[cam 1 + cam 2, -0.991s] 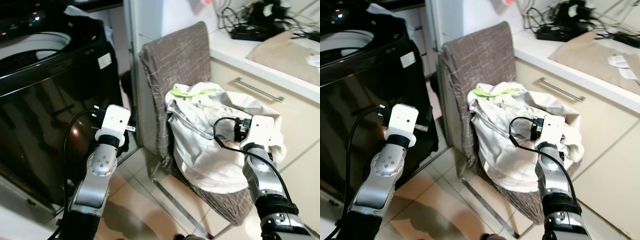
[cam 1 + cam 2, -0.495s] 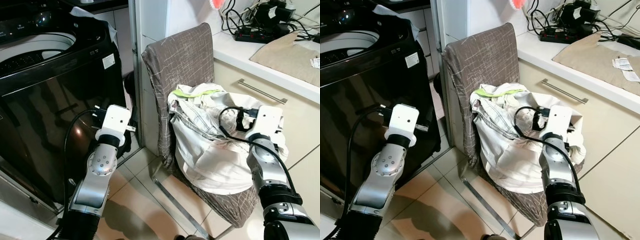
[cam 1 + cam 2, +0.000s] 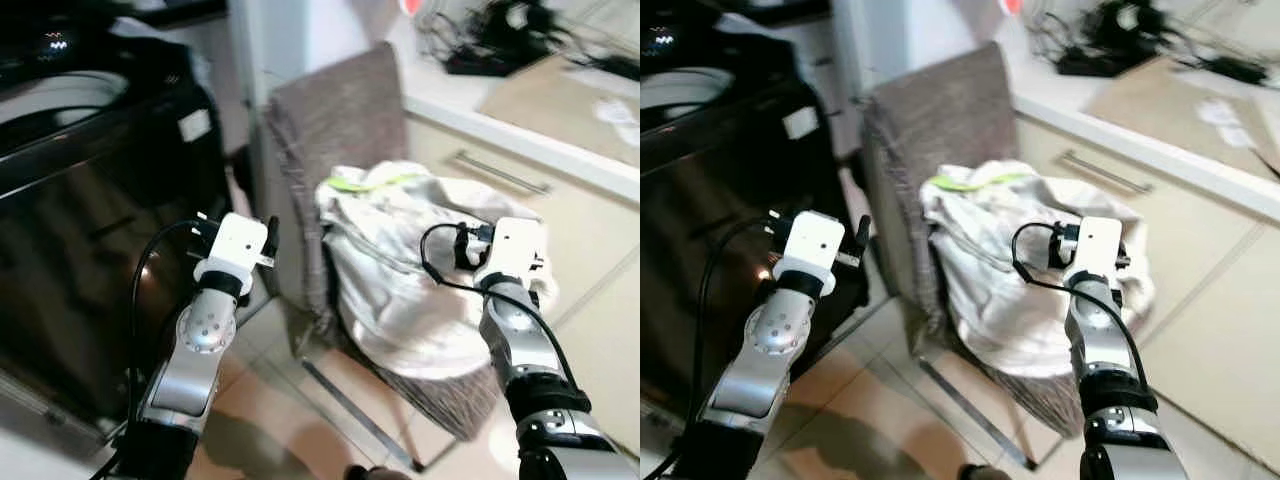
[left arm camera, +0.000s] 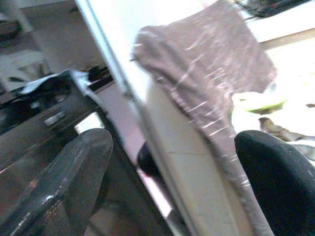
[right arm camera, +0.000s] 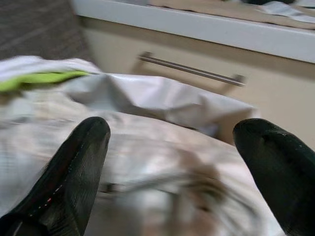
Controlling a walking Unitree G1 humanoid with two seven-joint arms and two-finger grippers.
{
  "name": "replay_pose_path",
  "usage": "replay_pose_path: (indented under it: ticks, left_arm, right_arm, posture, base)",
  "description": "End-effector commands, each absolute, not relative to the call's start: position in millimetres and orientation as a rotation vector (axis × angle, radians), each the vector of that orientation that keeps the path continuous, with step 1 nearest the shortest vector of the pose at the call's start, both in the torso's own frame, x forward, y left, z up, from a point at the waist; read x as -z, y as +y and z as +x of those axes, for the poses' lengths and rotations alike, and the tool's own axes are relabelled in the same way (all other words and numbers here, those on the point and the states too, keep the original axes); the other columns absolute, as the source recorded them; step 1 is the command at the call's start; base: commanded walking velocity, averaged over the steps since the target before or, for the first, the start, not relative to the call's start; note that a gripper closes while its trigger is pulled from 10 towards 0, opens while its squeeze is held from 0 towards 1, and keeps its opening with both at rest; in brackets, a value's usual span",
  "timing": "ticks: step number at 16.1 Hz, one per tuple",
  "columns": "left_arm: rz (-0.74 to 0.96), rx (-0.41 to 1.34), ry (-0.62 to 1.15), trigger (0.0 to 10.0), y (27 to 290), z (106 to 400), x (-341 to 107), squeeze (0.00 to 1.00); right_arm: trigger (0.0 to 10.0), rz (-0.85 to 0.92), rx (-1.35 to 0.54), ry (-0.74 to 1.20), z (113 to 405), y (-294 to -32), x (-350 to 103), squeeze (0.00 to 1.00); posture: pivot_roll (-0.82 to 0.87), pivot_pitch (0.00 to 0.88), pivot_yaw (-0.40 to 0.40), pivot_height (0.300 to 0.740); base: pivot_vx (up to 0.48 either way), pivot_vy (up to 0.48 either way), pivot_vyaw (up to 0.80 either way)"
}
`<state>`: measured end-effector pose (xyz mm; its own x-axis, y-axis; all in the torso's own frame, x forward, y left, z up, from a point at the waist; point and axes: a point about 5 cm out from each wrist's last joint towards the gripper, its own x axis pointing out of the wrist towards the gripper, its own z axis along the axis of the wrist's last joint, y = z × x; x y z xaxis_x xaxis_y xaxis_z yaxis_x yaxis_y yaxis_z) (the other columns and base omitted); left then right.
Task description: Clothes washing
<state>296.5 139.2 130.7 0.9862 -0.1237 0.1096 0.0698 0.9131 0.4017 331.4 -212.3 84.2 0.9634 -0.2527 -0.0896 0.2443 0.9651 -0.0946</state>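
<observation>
A heap of whitish clothes [image 3: 400, 270] with a lime-green strip [image 3: 375, 180] lies on the seat of a chair [image 3: 340, 110] covered in grey-brown fabric. My right gripper [image 5: 174, 130] is open and hovers just over the right side of the heap, its fingers [image 5: 74, 167] spread with cloth below them. My left gripper [image 4: 172, 147] is also open and holds nothing. It is raised between the chair's left edge and the black top-loading washing machine [image 3: 80, 200], pointing toward the chair back [image 4: 206, 83].
A white counter [image 3: 520, 110] with a cupboard drawer handle [image 3: 500, 172] runs along the right, and cables and a power strip [image 3: 480, 40] lie on it. A white wall edge [image 4: 123, 88] stands between the machine and the chair. Beige tile floor [image 3: 290, 400] lies in front.
The whole picture has shifted and blurred, so the camera has moved. Both arms hold about the same pose; the right gripper stays by the clothes heap.
</observation>
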Motion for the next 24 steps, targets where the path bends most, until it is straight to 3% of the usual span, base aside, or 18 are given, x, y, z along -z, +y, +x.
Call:
replay_pose_path:
  ticks: [1,8,10,16,19,24]
  left_arm:
    - [0.424,0.119,-0.142,10.0,135.7,298.5,-132.1,0.00]
    - [0.428,0.126,-0.169,10.0,133.1,300.1,-135.5,0.00]
    - [0.378,0.148,-0.186,10.0,130.5,298.0,-139.4,0.00]
    - [0.375,0.154,-0.195,10.0,130.7,297.1,-141.1,0.00]
    - [0.387,0.149,-0.178,10.0,130.9,295.7,-138.7,0.00]
    - [0.423,0.148,-0.161,10.0,146.3,282.6,-141.5,0.00]
  right_arm:
    - [10.0,-0.080,0.272,0.125,328.3,-218.5,-80.2,0.00]
    - [10.0,-0.164,0.268,0.022,339.4,-220.5,-103.3,0.00]
    - [10.0,-0.153,0.265,0.009,344.1,-220.7,-109.0,0.00]
    - [10.0,-0.028,0.309,0.051,358.2,-231.1,-118.7,0.00]
    - [10.0,0.158,0.325,0.145,363.8,-232.9,-112.1,0.00]
    - [10.0,0.185,0.251,0.229,374.4,-224.5,-115.9,0.00]
  posture:
    - [-0.02,0.000,0.007,0.740]
    - [-0.02,0.000,0.006,0.740]
    - [-0.02,0.000,0.008,0.740]
    - [-0.02,0.000,0.012,0.740]
    - [0.00,0.004,0.019,0.740]
    - [0.07,0.056,0.039,0.740]
  base:
    - [0.000,0.000,-0.67]
    - [0.000,0.000,-0.24]
    - [0.480,0.000,0.00]
    - [0.480,0.000,0.00]
    - [0.000,0.000,0.00]
    - [0.000,0.000,0.00]
